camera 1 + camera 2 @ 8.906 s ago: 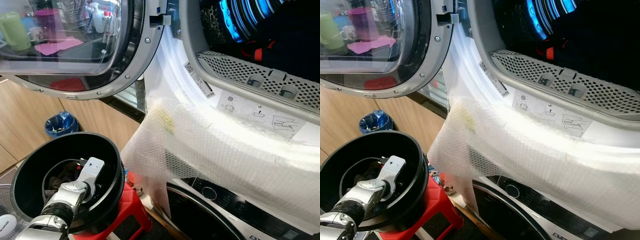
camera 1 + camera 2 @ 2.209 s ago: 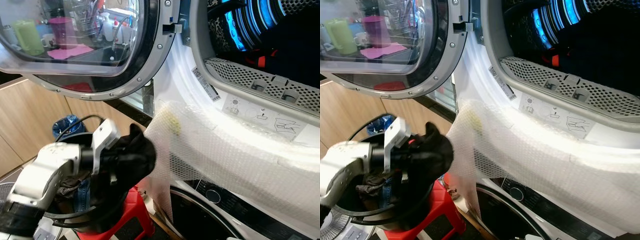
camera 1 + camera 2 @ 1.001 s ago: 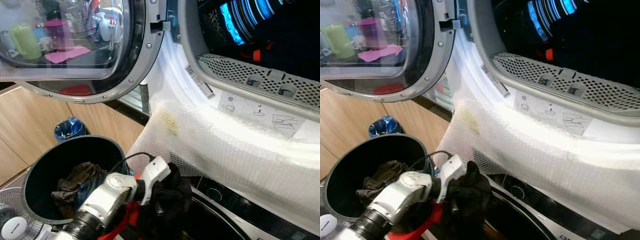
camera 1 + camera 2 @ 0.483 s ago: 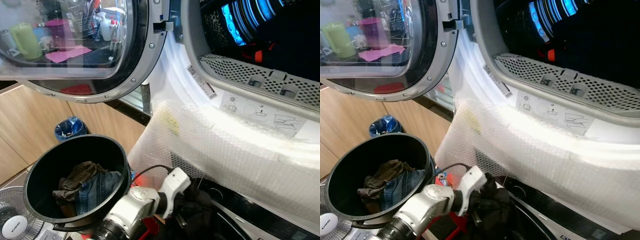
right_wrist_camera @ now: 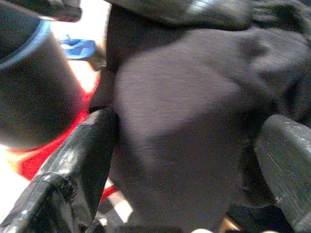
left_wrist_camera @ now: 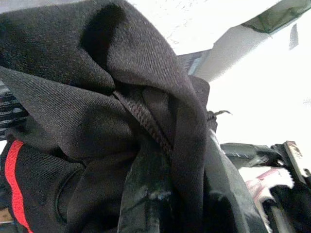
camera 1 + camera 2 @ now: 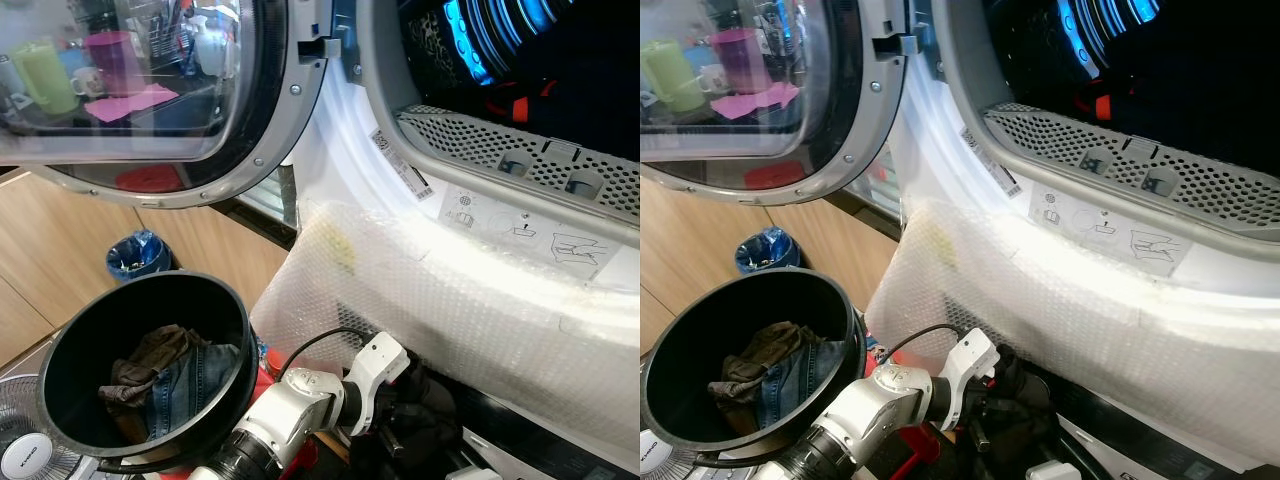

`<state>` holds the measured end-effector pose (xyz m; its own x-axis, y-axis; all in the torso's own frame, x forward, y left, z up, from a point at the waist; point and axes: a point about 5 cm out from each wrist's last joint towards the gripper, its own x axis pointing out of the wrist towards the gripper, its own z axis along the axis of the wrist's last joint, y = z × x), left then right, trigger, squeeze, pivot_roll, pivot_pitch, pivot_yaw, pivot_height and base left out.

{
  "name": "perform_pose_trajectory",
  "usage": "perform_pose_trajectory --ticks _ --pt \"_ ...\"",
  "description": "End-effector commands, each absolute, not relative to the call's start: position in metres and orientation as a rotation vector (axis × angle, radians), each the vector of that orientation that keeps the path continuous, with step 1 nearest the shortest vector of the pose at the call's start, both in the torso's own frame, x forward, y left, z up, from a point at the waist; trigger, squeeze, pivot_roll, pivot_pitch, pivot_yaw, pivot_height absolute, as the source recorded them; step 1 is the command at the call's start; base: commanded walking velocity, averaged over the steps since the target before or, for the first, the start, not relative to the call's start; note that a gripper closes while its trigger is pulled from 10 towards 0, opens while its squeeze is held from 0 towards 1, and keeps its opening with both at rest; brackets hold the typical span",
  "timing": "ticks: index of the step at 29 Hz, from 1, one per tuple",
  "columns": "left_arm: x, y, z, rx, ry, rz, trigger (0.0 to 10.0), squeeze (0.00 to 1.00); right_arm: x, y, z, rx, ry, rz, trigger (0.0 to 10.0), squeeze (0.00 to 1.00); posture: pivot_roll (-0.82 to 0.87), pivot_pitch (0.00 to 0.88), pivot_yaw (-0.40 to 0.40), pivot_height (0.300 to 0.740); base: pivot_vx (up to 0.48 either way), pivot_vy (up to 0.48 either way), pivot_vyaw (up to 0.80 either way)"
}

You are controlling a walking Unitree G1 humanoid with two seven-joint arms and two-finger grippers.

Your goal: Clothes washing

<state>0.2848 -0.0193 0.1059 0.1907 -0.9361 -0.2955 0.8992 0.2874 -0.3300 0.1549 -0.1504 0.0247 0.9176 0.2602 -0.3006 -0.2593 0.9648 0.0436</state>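
The black garment (image 7: 415, 420) is a soft knitted piece with a red stripe, seen in the left wrist view. It looks light and limp, so it probably sags and folds wherever it is not supported. A good place to hold it is a thick bunch of folds near its middle, because a hold on one edge would let the rest hang and catch on the machine.

The left pincer (image 7: 395, 425) is closed on this garment, low in front of the washing machine (image 7: 480, 200), just under the bubble wrap (image 7: 440, 290) that covers the front below the open drum. The right pincer (image 5: 184, 160) has its fingers (image 5: 77, 170) spread on both sides of the same dark cloth; they are open and do not yet press it.

The black bucket (image 7: 70, 345) stands to the left of the machine and holds jeans (image 7: 185, 380) and a brown cloth (image 7: 150, 355).

About nine seconds ago the left pincer was deep inside the bucket. Two seconds ago it was lifting the garment above the bucket rim. Since then it has carried the garment away from the bucket, toward the machine front.
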Motion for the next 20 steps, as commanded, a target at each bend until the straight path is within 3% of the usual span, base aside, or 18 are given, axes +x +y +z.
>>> perform_pose_trajectory --ticks 1,7,14,20 --pt "0.285 -0.023 0.111 -0.114 0.48 -1.314 0.0 0.0 0.157 -0.156 0.026 -0.03 0.316 0.182 10.0 0.0 0.0 0.14 0.073 0.74 0.0 0.0 0.0" --pt "0.285 -0.029 0.121 -0.177 0.489 -1.35 0.0 0.0 0.163 -0.149 0.025 -0.017 0.313 0.086 10.0 0.0 0.0 0.139 0.077 0.74 0.0 0.0 0.0" --pt "0.265 -0.024 0.124 -0.114 0.526 -1.557 0.0 0.0 0.17 -0.153 0.018 -0.048 0.313 -0.046 10.0 0.0 0.01 0.137 0.078 0.74 0.0 0.0 0.0" --pt "0.265 -0.019 0.118 -0.058 0.597 -1.535 0.0 0.0 0.175 -0.161 0.022 -0.067 0.271 -0.124 10.0 0.0 0.02 0.136 0.084 0.74 0.0 0.0 0.0"
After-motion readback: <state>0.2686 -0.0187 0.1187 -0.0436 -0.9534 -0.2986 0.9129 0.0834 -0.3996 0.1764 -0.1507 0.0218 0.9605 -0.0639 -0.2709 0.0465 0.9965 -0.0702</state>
